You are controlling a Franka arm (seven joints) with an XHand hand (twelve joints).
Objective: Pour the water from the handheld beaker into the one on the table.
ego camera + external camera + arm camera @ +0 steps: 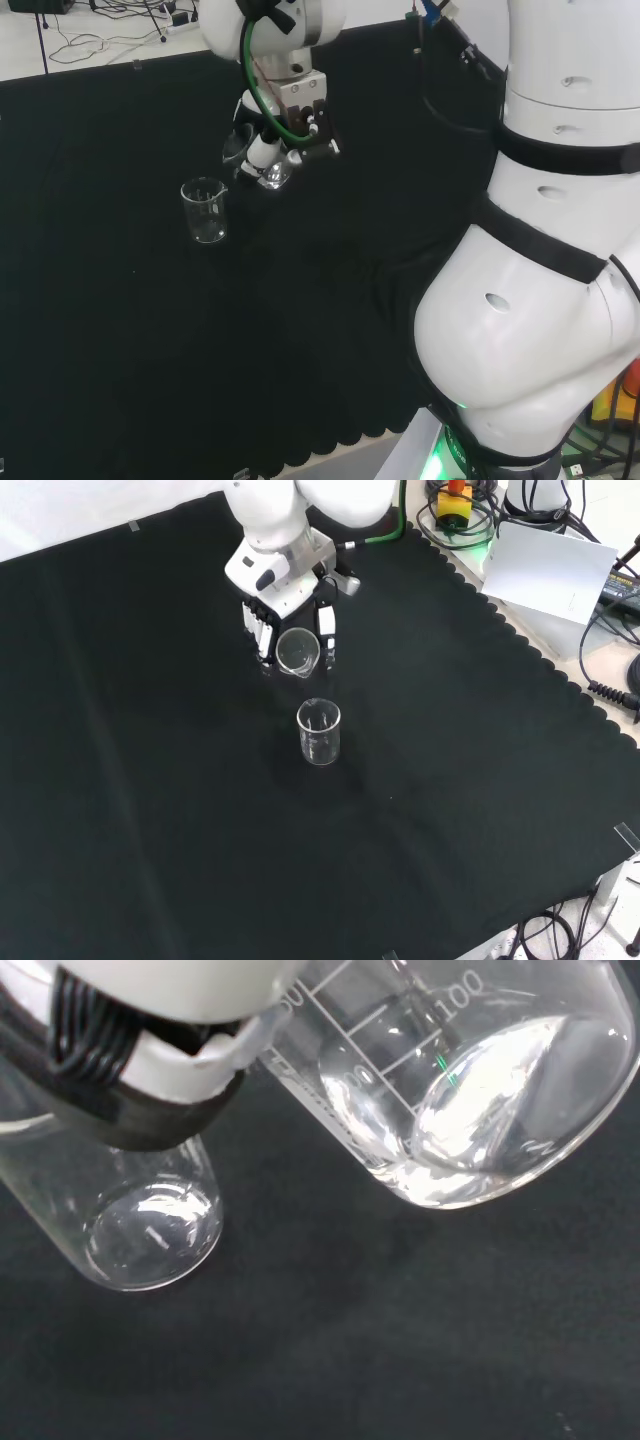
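Two clear glass beakers are in play. One, the clear glass beaker with printed graduation marks (470, 1090), is held above the surface by the black and white hand (290, 605), whose fingers (326, 635) curl round its sides. It is tilted, and the wrist view shows a shallow pool of clear water lying against its lower wall and base. The second, an upright clear glass beaker with a pouring lip (319, 732), stands on the black cloth surface (150, 780) and looks empty in the wrist view, its bottom dry.

Taking the standing beaker as the landmark: in the front view the held beaker (297, 650) hangs just behind and slightly left of it, apart from it. In the head view the held beaker (262, 165) is up and to the right of the standing one (205, 210).
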